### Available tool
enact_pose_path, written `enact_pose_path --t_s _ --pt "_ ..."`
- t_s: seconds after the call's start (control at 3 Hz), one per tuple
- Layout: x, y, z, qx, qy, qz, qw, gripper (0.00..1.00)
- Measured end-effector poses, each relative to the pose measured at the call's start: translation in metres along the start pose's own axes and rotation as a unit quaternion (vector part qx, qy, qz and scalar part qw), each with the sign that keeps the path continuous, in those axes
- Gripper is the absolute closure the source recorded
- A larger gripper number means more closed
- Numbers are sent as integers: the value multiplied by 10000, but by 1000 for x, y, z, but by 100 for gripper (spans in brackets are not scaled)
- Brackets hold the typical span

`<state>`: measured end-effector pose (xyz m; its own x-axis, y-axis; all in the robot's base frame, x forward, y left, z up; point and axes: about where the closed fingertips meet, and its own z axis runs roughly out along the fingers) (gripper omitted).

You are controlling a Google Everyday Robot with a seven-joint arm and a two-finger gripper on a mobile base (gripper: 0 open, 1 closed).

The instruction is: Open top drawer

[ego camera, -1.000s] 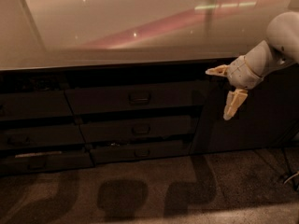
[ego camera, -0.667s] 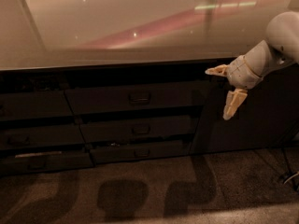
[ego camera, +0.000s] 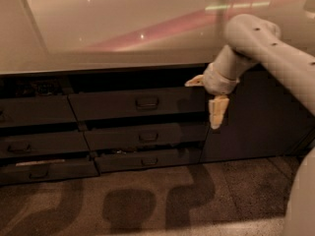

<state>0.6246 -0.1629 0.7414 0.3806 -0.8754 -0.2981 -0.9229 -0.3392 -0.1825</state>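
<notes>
We see the tool (ego camera: 207, 96) with its two pale fingers spread wide, holding nothing, in front of the right end of the top drawer (ego camera: 108, 106). The handle (ego camera: 146, 102) (a small dark loop) sits further left in view, apart from the tool. The glossy tabletop (ego camera: 98, 33) runs above, and slimmer drawers (ego camera: 147, 136) lie below.

Gripper (ego camera: 204, 101) now leftward, seemingly nearer top drawer (ego camera: 123, 105).

Six drawer fronts (ego camera: 113, 104), one claw (ego camera: 202, 104) at right
</notes>
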Motion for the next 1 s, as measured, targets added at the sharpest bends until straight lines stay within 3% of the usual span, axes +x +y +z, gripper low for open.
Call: enact_pose_path --t_s 0.33,0.67,1.0 --pt "-50 9 45 -617 352 -690 9951 0" --pt "-50 9 45 -612 352 -689 9951 0" --pt "-47 12 40 -269 549 -803 9949 0"
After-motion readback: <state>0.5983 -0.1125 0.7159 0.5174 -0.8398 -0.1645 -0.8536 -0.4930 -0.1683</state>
